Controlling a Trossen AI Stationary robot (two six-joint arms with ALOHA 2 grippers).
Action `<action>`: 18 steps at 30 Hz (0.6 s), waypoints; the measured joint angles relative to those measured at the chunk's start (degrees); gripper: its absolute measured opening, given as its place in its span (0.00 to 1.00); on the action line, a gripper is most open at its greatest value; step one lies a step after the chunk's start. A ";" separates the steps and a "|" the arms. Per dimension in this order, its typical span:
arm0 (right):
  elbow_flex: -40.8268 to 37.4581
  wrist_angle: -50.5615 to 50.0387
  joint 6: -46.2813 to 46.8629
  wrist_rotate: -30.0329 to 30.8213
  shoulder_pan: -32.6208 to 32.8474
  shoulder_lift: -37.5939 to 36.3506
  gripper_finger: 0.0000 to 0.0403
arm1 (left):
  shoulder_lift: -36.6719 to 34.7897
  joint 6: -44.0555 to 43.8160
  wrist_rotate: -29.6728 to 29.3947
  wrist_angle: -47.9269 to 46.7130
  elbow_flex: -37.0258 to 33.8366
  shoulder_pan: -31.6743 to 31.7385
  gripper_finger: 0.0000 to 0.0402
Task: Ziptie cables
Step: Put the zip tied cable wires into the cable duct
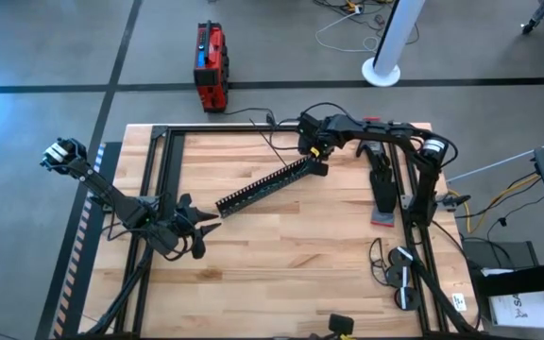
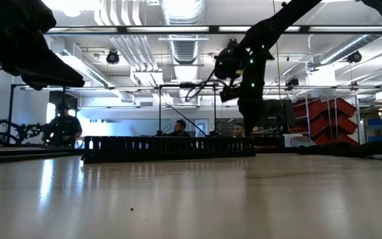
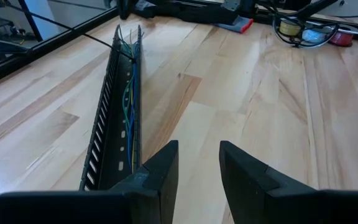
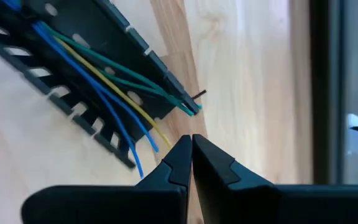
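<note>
Cables lay lengthwise inside a long black slotted channel resting diagonally on the wooden table, roughly midway between the two arms. The right wrist view showed their ends fanning out of the channel's far end: two blue wires, two or perhaps three green and one yellow, so five or six in all, though the count further down the channel could not be confirmed. The left wrist view showed green and blue strands running along the channel floor. One channel was present. The wires appeared thin, light and limp, likely to slide and splay under a loose grip; in the inspector's judgement the best hold would be just beyond the channel mouth, where the strands lay close together, rather than at the spread tips. The channel looked stiff and would probably shift if dragged. The right gripper hovered directly over the loose ends, its fingers closed tip to tip with nothing between them. The left gripper sat near the channel's opposite end, fingers parted by a narrow gap and empty. A long thin black zip tie was looped round the cables near the channel's far end, its tail sticking up and away.
</note>
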 joint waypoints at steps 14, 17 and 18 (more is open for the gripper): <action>-1.31 9.44 0.79 -26.91 1.73 -6.31 0.05 | 0.00 -0.02 -4.47 0.10 0.00 0.00 0.24; -2.97 15.16 2.75 -27.11 2.32 -6.33 0.13 | 0.01 -0.02 -4.42 0.41 0.00 -0.02 0.24; -3.48 17.33 4.66 -27.14 2.38 -6.32 0.16 | 0.02 -0.02 -4.41 0.48 0.00 -0.02 0.24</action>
